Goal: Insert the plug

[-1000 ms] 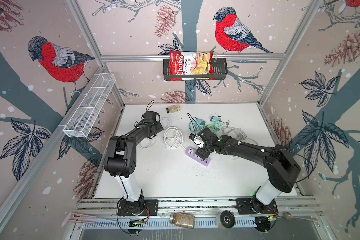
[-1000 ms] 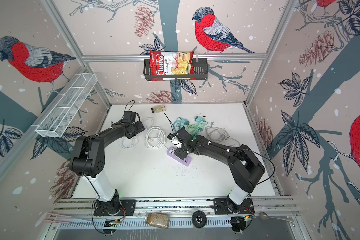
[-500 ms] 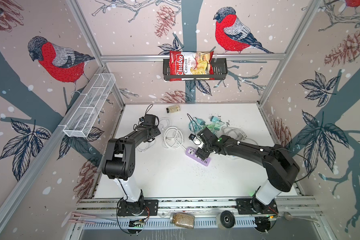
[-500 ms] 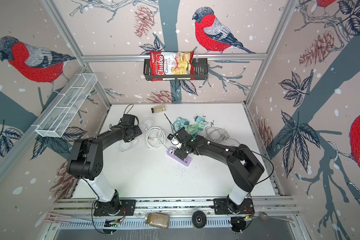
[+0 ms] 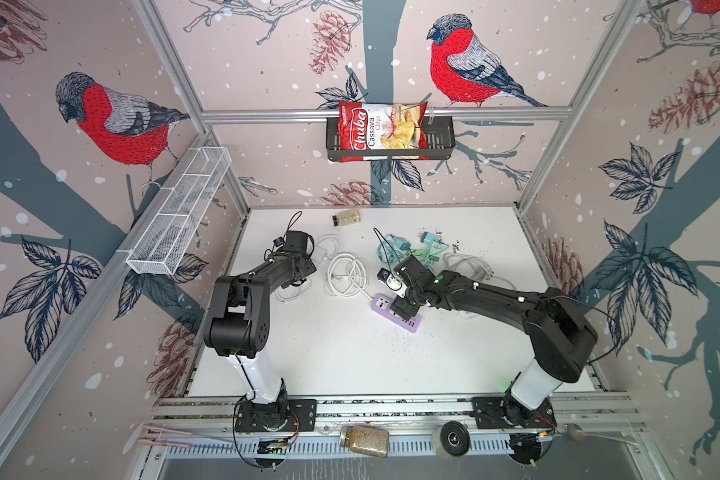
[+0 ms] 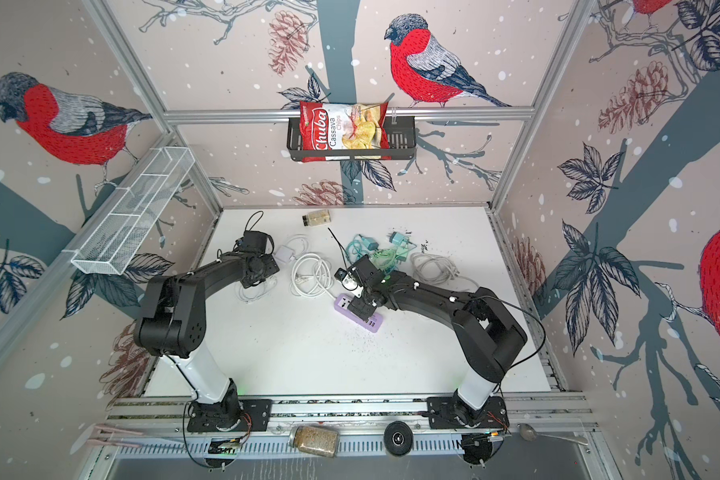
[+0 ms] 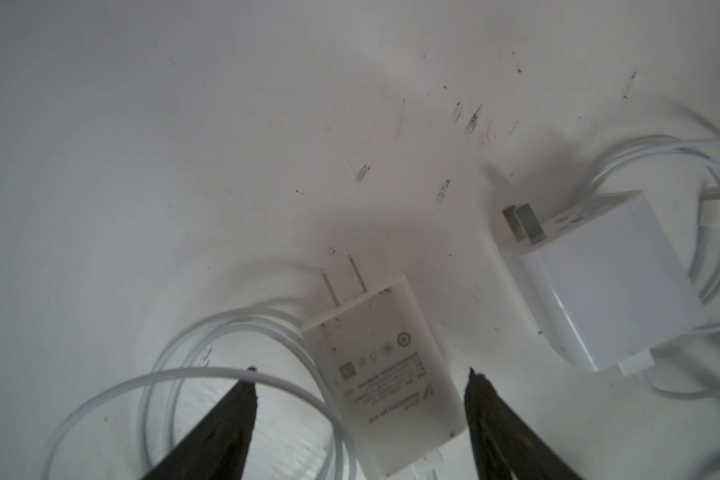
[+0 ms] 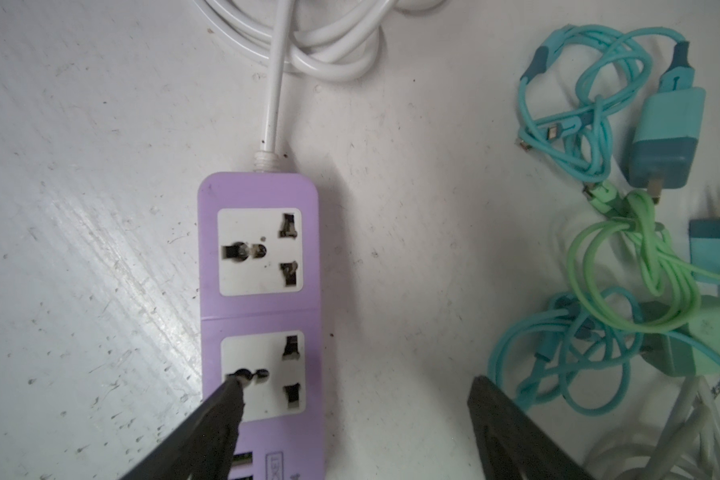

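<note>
right arm [image 6: 425, 293] over purple power strip [image 6: 374, 323]

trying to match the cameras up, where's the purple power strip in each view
In a top view: purple power strip lies below and right of centre.
In a top view: just below centre.
Left wrist: not in it.
Right wrist: left of centre, sockets facing up.
Shared landmark: its coiled white cord.

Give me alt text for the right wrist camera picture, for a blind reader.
A purple power strip lies on the white table, both sockets empty, white cord attached. The open right gripper is over it, one fingertip at a socket. Tangled teal and green charger cables lie beside it.
</note>
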### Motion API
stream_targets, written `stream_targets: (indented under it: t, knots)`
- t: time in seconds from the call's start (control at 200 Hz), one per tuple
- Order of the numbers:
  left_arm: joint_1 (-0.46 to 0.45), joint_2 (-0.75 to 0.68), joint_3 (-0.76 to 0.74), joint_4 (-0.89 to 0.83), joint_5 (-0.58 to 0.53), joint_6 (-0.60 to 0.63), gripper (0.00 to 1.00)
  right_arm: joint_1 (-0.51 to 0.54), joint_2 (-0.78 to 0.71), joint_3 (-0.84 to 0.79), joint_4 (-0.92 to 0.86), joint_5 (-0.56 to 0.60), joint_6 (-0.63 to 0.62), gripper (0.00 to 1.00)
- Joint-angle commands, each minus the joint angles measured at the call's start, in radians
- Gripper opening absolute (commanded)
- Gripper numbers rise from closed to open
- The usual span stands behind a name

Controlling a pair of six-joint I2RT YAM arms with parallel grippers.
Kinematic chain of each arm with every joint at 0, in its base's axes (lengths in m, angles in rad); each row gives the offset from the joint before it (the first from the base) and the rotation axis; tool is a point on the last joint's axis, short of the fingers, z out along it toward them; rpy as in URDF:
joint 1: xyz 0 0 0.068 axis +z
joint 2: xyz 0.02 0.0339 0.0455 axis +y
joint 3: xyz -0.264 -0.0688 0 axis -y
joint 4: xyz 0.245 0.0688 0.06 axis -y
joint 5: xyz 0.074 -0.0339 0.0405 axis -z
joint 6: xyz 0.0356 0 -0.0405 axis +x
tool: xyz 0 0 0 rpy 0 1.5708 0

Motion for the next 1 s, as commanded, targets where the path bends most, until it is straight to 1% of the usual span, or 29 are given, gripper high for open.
stream_targets:
  t: [0.0, 0.165, 0.335, 0.61, 0.785, 0.94, 0.995]
  knots:
    - [0.004, -0.010, 0.009, 0.021, -0.001, 0.029, 0.78, -0.001, 0.004, 0.006, 0.010, -0.005, 0.021, 0.86]
    - [0.005, 0.056, 0.057, -0.003, 0.000, 0.066, 0.78, -0.002, 0.006, 0.007, 0.008, -0.004, 0.023, 0.86]
    - [0.007, 0.087, 0.062, 0.019, 0.007, 0.076, 0.77, -0.006, 0.003, 0.008, 0.005, -0.005, 0.030, 0.86]
    - [0.017, 0.129, 0.095, 0.012, -0.032, 0.095, 0.75, -0.013, 0.007, 0.009, 0.004, -0.007, 0.039, 0.86]
    - [0.029, 0.146, 0.092, 0.022, -0.025, 0.086, 0.71, -0.014, 0.011, 0.013, -0.001, -0.004, 0.043, 0.86]
    - [0.039, 0.157, 0.095, 0.033, -0.025, 0.079, 0.70, -0.016, 0.014, 0.017, -0.007, -0.004, 0.044, 0.86]
    - [0.046, 0.159, 0.099, 0.034, -0.020, 0.076, 0.67, -0.016, 0.013, 0.017, -0.008, -0.004, 0.043, 0.86]
